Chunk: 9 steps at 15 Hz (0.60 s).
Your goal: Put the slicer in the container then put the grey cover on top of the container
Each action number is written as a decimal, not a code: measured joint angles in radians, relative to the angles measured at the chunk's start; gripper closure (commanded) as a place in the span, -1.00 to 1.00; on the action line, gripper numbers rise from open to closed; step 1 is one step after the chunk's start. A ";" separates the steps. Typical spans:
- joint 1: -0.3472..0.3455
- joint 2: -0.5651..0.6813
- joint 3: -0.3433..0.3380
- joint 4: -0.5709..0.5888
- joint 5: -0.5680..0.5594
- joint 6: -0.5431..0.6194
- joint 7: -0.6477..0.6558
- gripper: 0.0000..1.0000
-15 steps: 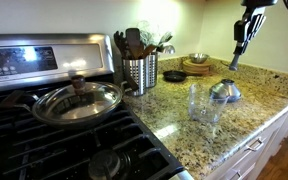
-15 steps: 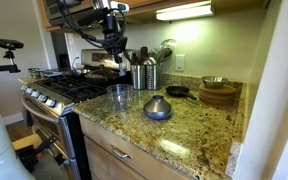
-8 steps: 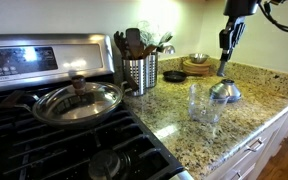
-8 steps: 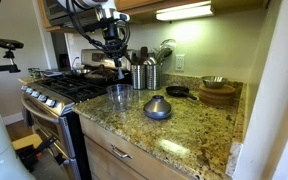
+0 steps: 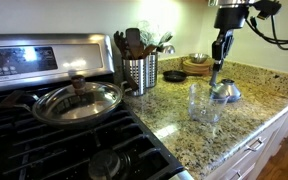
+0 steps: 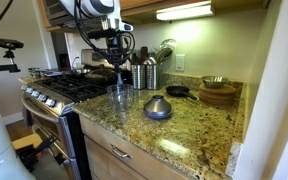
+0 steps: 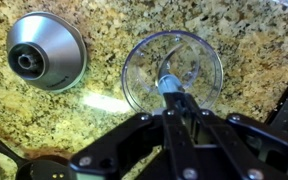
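My gripper [image 5: 218, 47] is shut on the slicer [image 5: 215, 74], a thin tool that hangs straight down from the fingers. It hovers just above the clear container [image 5: 202, 103] on the granite counter. In the wrist view the slicer's tip [image 7: 168, 84] points into the container's open mouth [image 7: 134, 55], with the gripper [image 7: 181, 115] directly over it. The grey cover [image 5: 225, 92] lies dome-up on the counter right beside the container, also in the wrist view [image 7: 44, 50]. In an exterior view the gripper [image 6: 117, 58], container [image 6: 120, 96] and cover [image 6: 157, 107] all show.
A ribbed steel utensil holder [image 5: 139, 72] full of utensils stands behind the container. A pan with a glass lid [image 5: 76, 100] sits on the stove. A small black pan [image 5: 174, 76] and a steel bowl on round wooden boards [image 5: 196, 65] stand at the back of the counter.
My gripper has moved sideways and down with the slicer, from off beside the cover to right above the container. Container and cover have not moved.
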 measured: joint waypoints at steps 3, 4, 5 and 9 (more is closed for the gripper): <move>0.000 0.016 -0.010 0.000 0.038 0.003 -0.049 0.84; 0.000 0.020 -0.014 0.000 0.049 0.003 -0.063 0.84; 0.000 0.022 -0.017 0.000 0.061 0.003 -0.080 0.84; 0.000 0.037 -0.030 0.000 0.095 0.021 -0.132 0.85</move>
